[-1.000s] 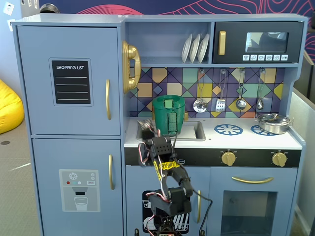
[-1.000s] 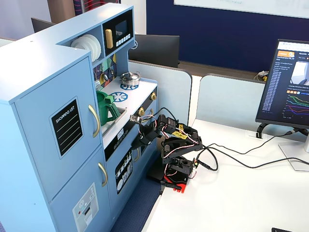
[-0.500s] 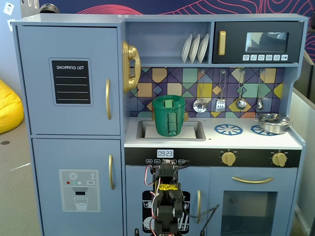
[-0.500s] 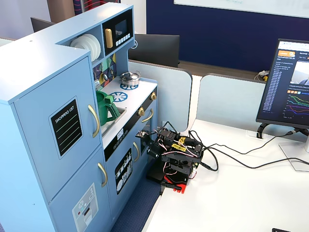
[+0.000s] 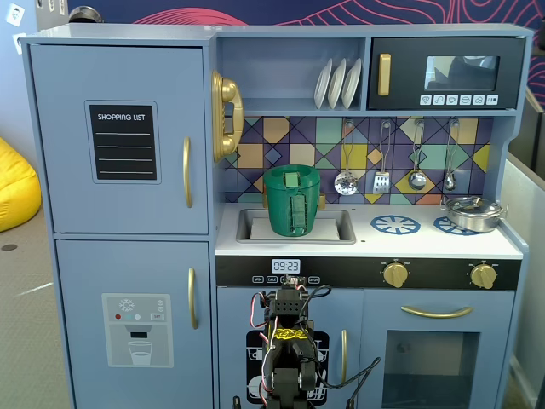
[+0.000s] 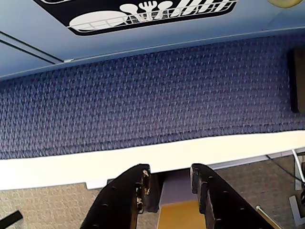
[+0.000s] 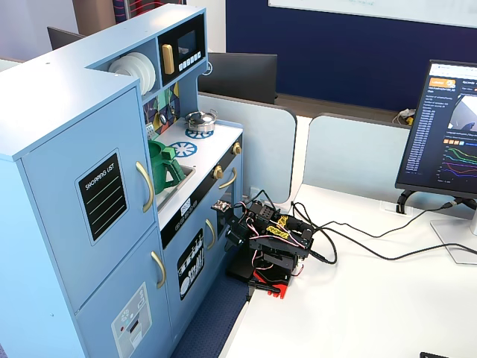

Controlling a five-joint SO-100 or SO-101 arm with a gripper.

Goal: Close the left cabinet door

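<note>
The left cabinet door (image 5: 119,136) is light blue with a black "SHOPPING LIST" panel and a curved gold handle (image 5: 186,172). It lies flush with the cabinet front in both fixed views, also seen from the side (image 7: 89,201). My arm (image 5: 289,341) sits folded low in front of the kitchen's lower middle, on the white table (image 7: 358,313), well right of and below that door. In the wrist view my gripper (image 6: 169,171) is open and empty, its black fingers (image 6: 128,195) apart and pointing over the table's edge (image 6: 143,160) at blue carpet (image 6: 152,95).
Below the door is a blue door with a water-dispenser graphic (image 5: 136,328). A gold phone (image 5: 226,115), a green pot (image 5: 292,200) in the sink and the black microwave (image 5: 447,74) lie to its right. A monitor (image 7: 447,127) and cables (image 7: 358,239) are on the table.
</note>
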